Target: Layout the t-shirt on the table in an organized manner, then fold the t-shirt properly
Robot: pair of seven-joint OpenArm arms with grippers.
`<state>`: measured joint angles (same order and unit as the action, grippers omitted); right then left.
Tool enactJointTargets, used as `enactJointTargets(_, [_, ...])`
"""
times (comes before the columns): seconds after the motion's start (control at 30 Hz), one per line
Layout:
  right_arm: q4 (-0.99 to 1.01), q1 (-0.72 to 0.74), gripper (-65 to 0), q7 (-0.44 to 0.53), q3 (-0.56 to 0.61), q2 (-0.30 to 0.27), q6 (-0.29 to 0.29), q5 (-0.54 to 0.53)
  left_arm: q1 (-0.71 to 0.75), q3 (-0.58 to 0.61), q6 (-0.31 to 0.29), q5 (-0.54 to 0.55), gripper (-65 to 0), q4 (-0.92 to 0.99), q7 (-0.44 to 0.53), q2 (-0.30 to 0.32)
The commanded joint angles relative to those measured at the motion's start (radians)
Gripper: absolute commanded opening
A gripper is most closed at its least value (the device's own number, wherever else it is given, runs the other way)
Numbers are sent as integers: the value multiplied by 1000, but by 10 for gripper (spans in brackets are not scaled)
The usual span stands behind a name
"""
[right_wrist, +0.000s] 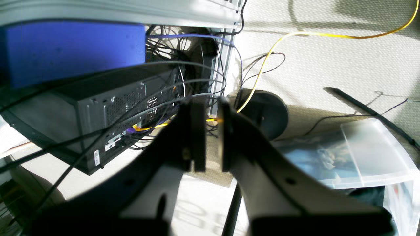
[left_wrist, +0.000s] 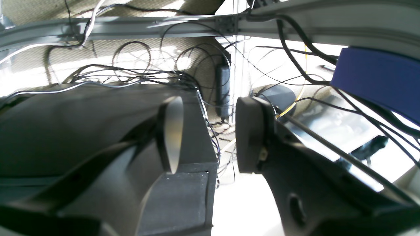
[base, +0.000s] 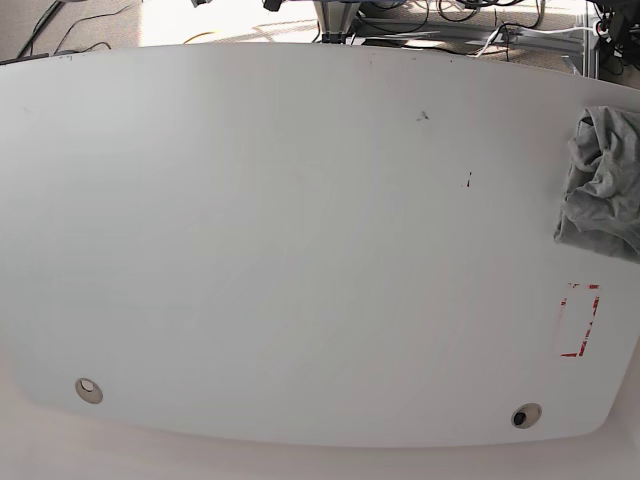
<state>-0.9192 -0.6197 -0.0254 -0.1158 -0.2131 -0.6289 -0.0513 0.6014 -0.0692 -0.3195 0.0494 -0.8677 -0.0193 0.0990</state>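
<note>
2 grommets sit near the table's (base: 300,230) near edge, a pale grommet (base: 89,390) toward the near left corner and a dark grommet (base: 524,416) toward the near right corner. the t-shirt (base: 603,185) lies crumpled in a heap at the right edge, toward the far right corner, partly cut off by the frame. a red dashed rectangle (base: 580,320) is marked beside the right edge, between the heap and the dark grommet. neither arm shows over the tabletop. the left gripper (left_wrist: 208,134) has its fingers well apart, holding nothing, over cables and floor. the right gripper (right_wrist: 213,134) has its fingers close, a narrow gap between them, empty, near a black computer case (right_wrist: 98,108).
</note>
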Motion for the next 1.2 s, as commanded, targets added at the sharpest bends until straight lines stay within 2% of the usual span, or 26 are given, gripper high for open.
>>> enactJointTargets(0.0, [84,42,-595,15,23,-6,16,-11,-41,18,12,8,-414,71,20,2])
enactJointTargets(0.23, [222,157,-595,15,63,-6,50,-12,-192,67,44,8,-418,275,20,2])
enactJointTargets(0.43, [345,255,-595,15,63,17,82,-2,-320,122,148,8,-547,466,57,2])
enactJointTargets(0.53, [398,295,-595,15,64,22,109,-2,-358,150,179,8,-556,552,75,2])
enactJointTargets(0.77, [483,367,-591,15,64,28,134,-2,-435,168,188,10,-564,667,89,0])
enactJointTargets(0.83, [504,384,-591,14,64,30,142,-2,-444,170,188,10,-586,683,84,0])
enactJointTargets(0.93, [544,409,-590,14,66,30,179,-2,-447,176,190,10,-639,697,83,-2])
enactJointTargets(1.17, [561,432,-590,8,138,48,274,-2,-466,176,190,10,-646,697,34,-2])
